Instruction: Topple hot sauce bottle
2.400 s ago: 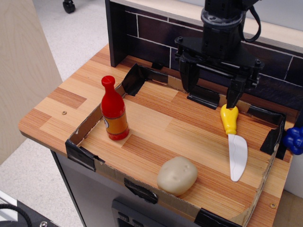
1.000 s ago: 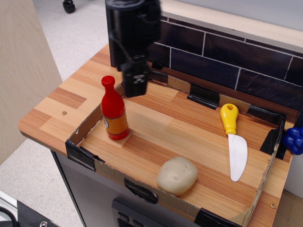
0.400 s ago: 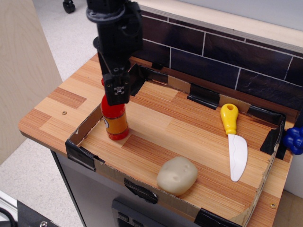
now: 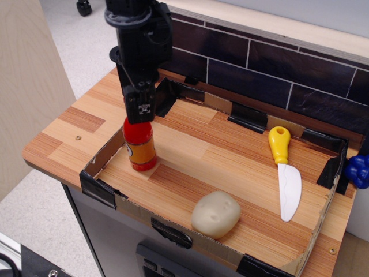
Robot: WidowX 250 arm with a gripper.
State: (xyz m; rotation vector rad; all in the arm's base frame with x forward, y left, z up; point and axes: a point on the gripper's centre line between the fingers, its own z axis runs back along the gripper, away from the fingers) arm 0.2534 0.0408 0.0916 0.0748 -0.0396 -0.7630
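The hot sauce bottle (image 4: 140, 149) stands upright at the left end of the shallow cardboard tray (image 4: 102, 157) on the wooden counter. It is red with an orange label. My black gripper (image 4: 140, 111) hangs straight down over the bottle's top. It hides the cap and neck. I see the gripper side-on, so one finger (image 4: 140, 104) covers the other. I cannot tell how the jaws stand or whether they touch the neck.
A cream potato-like toy (image 4: 215, 214) lies at the tray's front edge. A yellow-handled white toy knife (image 4: 285, 173) lies at the right. A blue object (image 4: 358, 170) sits past the tray's right wall. A dark tiled backsplash (image 4: 259, 69) runs behind.
The gripper has swung from above the knife at the right to over the bottle at the left. It is at about the same height as before. The bottle has stayed upright and in place.
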